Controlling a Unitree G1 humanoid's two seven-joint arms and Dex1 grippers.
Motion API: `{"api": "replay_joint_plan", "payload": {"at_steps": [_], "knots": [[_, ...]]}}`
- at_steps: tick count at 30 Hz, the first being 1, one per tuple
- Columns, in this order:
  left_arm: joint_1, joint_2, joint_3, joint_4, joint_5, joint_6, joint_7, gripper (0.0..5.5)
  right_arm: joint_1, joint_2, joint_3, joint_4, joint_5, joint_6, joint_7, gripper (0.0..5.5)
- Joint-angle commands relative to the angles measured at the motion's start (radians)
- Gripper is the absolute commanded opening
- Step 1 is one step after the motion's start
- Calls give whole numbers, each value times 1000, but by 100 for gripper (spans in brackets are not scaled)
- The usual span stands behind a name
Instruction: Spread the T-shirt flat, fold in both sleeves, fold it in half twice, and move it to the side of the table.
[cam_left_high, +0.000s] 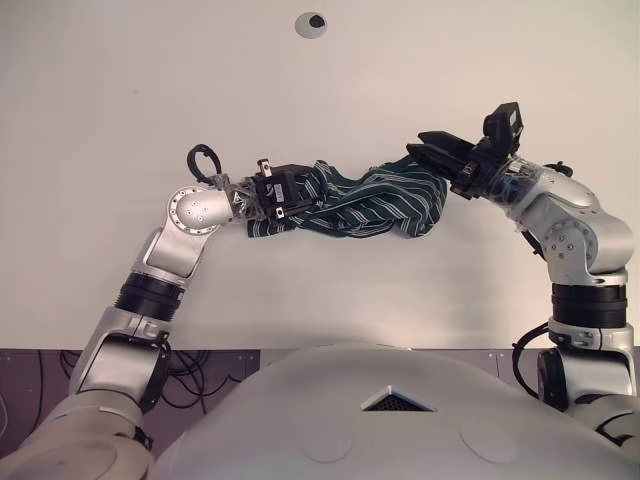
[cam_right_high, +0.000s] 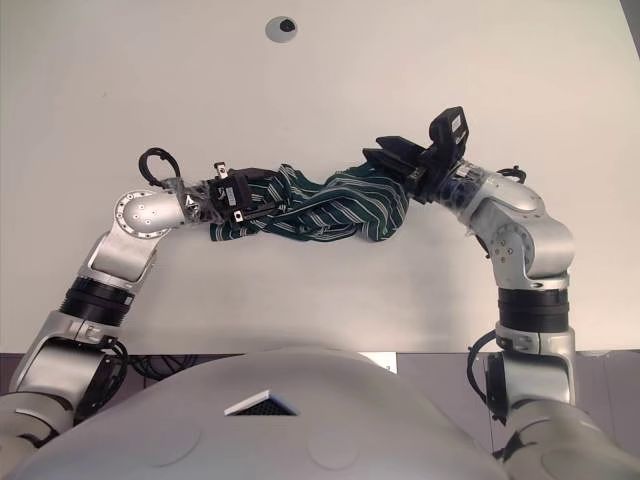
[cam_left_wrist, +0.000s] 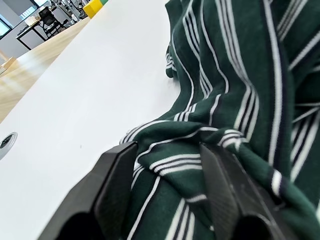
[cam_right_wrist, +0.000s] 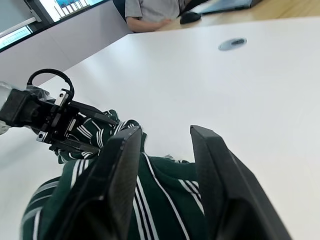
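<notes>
Bunched striped T-shirt (cam_left_high: 365, 205) on white table (cam_left_high: 450, 60), left gripper (cam_left_wrist: 167, 150) clamped on one end, right gripper (cam_right_wrist: 165, 132) partly open over the other end.

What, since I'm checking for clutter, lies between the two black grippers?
Only the bunched dark green, white-striped T-shirt, reaching from the left gripper to the right gripper; both eye views show it.
</notes>
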Motion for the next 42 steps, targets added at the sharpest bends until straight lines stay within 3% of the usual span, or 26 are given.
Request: {"api": "replay_joint_plan", "payload": {"at_steps": [1, 4, 14, 32, 38, 42], "knots": [[22, -2, -9, 26, 19, 23, -6, 226, -52, -5, -4, 66, -34, 7, -9, 223], [24, -4, -8, 22, 21, 24, -5, 226, -56, -10, 11, 96, -70, -6, -5, 275], [23, -11, -10, 18, 21, 31, -3, 226, -24, -32, 5, 111, -98, 33, 25, 275], [35, -26, 14, -18, -27, 60, -8, 226, 0, -11, -26, 82, -89, 97, 22, 1], [-44, -113, 173, -39, -197, 66, 57, 226, 26, -32, 41, 48, -308, -209, -23, 1], [-147, -140, 347, -69, -402, 191, 97, 226, -3, -14, 2, 0, -357, -448, -23, 1]]}}
